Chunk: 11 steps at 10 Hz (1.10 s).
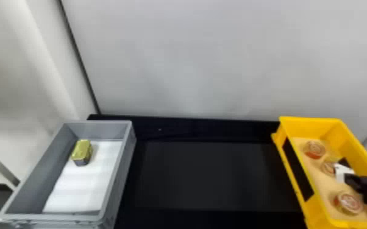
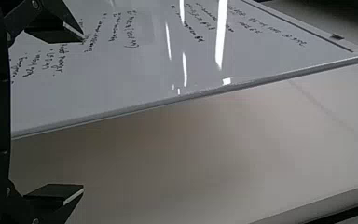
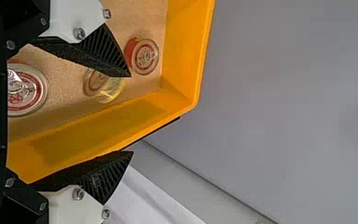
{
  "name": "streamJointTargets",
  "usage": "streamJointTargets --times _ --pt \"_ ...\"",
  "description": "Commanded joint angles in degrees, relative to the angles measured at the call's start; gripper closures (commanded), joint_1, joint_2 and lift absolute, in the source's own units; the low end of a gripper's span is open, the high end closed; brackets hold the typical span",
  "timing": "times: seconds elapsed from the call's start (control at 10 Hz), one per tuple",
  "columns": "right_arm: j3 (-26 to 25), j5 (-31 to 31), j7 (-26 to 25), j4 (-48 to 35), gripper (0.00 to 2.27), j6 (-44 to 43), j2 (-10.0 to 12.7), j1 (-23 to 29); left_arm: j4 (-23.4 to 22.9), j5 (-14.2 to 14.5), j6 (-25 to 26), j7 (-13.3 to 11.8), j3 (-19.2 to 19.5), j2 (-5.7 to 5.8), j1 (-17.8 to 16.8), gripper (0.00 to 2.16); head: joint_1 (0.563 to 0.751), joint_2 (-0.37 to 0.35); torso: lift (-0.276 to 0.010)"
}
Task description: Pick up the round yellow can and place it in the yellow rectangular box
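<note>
My right gripper (image 1: pixel 344 173) is at the right side of the yellow rectangular box (image 1: pixel 295 166). In the right wrist view the right gripper (image 3: pixel 131 113) stands open, nothing between its fingers, one finger over the box and the other beyond its wall. The round yellow can (image 3: pixel 112 89), partly behind the fingertip, lies in the yellow box (image 3: pixel 184 56); in the head view its yellow part (image 1: pixel 333 158) shows beside the gripper. Whether it touches the finger I cannot tell. The left gripper (image 2: pixel 83 114) is open in the left wrist view, away from the boxes.
Two red-marked round cans (image 1: pixel 315 149) (image 1: pixel 349 203) share the yellow box. A grey box (image 1: pixel 124 170) at the left holds a yellow-green rectangular can (image 1: pixel 82 150) on a white liner. The black table (image 1: pixel 210 176) lies between the boxes, a pale wall behind.
</note>
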Motion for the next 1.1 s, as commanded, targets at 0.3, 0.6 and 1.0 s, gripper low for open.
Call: streamJointTargets --times 0.3,0.6,1.0 --pt "-3.93 1.81 0.24 -7.11 0.26 -5.92 -0.04 -1.53 -0.09 -0.09 0.0 0.0 0.09 -0.15 0.0 0.14 0.694 0.014 -0.068" --pt "-10.44 6.21 -1.61 -15.99 0.22 -11.46 -0.13 -6.89 0.0 -0.09 0.0 0.0 -0.09 -0.15 -0.09 0.14 0.694 0.014 -0.068" --pt "-18.88 8.93 -3.72 -28.73 0.23 -12.08 -0.75 -12.26 -0.18 -0.18 -0.09 0.0 -0.18 -0.15 -0.18 0.14 0.694 0.014 -0.068"
